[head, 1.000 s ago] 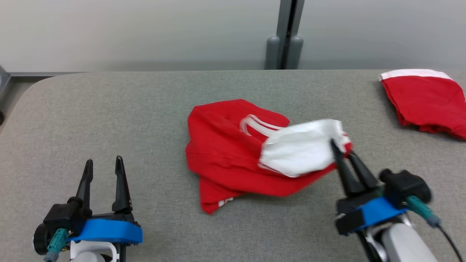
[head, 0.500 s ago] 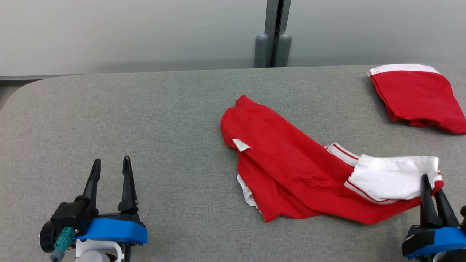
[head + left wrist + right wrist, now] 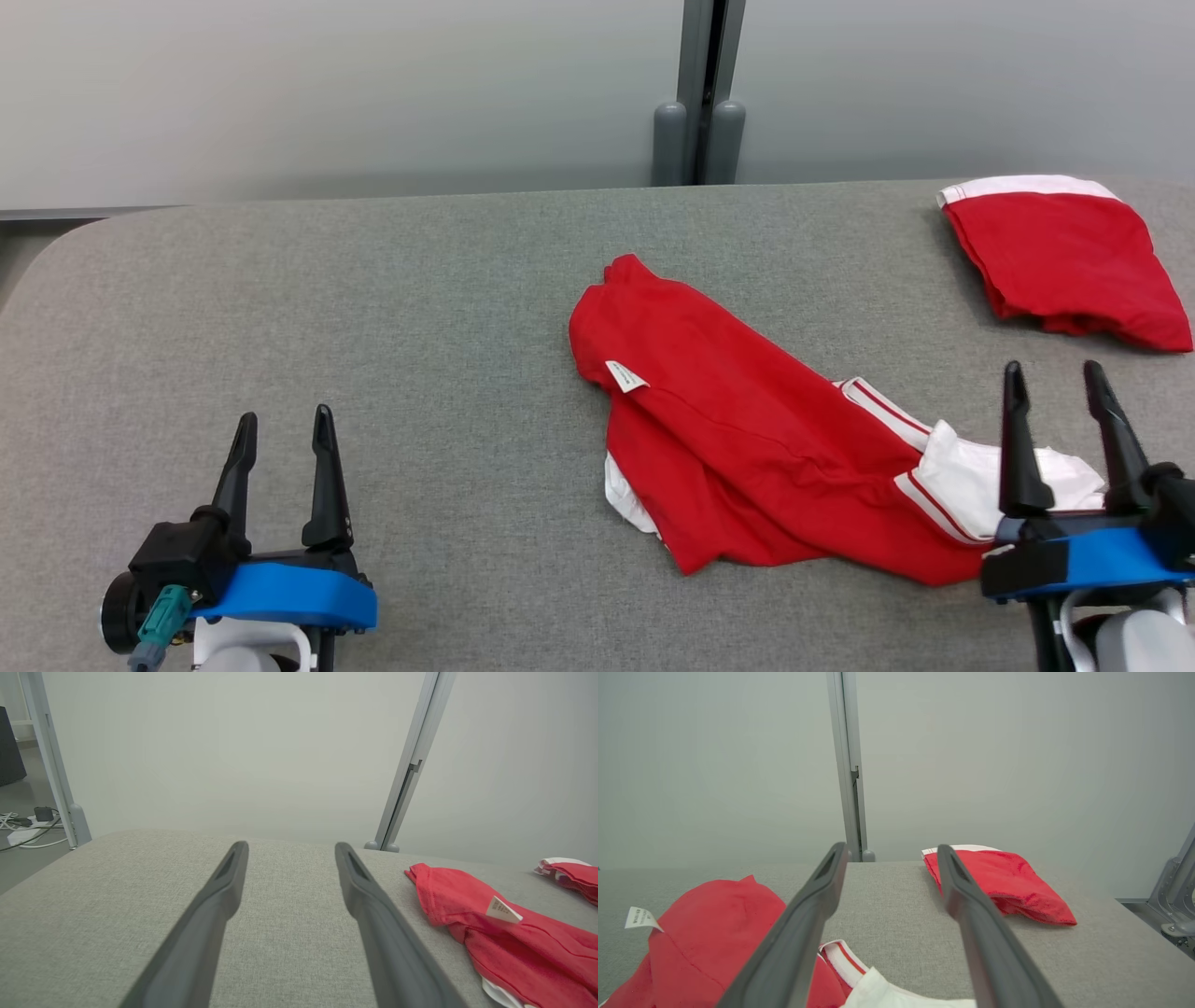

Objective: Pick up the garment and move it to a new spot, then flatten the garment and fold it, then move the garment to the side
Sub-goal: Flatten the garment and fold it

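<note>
The garment (image 3: 747,448) is a red shirt with white trim, lying crumpled on the grey table (image 3: 373,308) right of centre; its white sleeve end (image 3: 962,481) points to the lower right. It also shows at the right in the left wrist view (image 3: 514,938) and at the lower left in the right wrist view (image 3: 710,933). My right gripper (image 3: 1055,383) stands open just above the white end, holding nothing. Far off at the lower left, my left gripper (image 3: 283,425) is open and empty.
A second red garment with a white band (image 3: 1060,257), folded, lies at the table's far right corner (image 3: 999,882). A grey post (image 3: 698,93) stands behind the table against a pale wall. The table's left half is bare grey fabric.
My right gripper dragged the garment's white end rightward, stretching it out, then opened and let go. The head camera shifted a little. The left gripper stayed still.
</note>
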Controlling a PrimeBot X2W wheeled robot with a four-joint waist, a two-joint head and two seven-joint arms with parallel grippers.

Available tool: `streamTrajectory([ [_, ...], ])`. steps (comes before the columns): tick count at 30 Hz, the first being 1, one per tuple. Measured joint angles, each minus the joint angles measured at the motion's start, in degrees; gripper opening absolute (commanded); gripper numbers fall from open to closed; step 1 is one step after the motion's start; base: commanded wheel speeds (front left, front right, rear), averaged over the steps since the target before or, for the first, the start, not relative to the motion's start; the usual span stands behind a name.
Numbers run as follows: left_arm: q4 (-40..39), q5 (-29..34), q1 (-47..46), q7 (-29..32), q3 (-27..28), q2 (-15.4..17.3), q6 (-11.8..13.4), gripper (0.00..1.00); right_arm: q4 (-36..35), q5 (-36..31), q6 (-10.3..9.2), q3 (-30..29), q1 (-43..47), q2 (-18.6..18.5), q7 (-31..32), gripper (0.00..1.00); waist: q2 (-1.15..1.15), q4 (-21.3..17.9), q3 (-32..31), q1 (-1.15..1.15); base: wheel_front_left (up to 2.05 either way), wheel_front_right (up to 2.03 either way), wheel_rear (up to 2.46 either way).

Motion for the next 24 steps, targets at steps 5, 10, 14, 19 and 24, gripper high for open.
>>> streamTrajectory([
  [5,0.18,0.02,0.12,0.0,0.04,0.0,-0.05,1.0,-1.42,1.41,0.0,5.68,0.64,0.12,0.0,1.0,0.0,0.57,-0.3,0.0,0.0,0.0,0.0],
  [10,0.33,0.09,0.17,0.01,0.15,0.0,-0.05,1.0,-0.48,1.67,0.0,9.96,1.6,0.16,0.01,1.0,0.0,1.01,-0.51,0.0,0.0,0.0,0.0],
  [14,0.44,0.25,0.23,0.0,0.25,0.0,-0.05,1.0,1.1,1.71,0.0,10.62,1.98,0.16,0.0,1.0,0.0,1.24,-0.68,0.0,0.0,0.0,0.0],
  [19,0.81,0.24,0.4,0.0,1.05,0.16,-0.07,1.0,1.68,2.0,0.0,11.01,1.91,0.16,0.0,1.0,0.0,0.75,-0.45,0.0,0.0,0.0,0.0],
  [24,1.74,0.45,-3.18,0.0,-0.25,0.92,-0.07,1.0,1.76,1.99,0.0,10.71,1.14,0.16,0.0,1.0,0.0,-0.46,0.56,0.0,0.0,0.0,0.0],
])
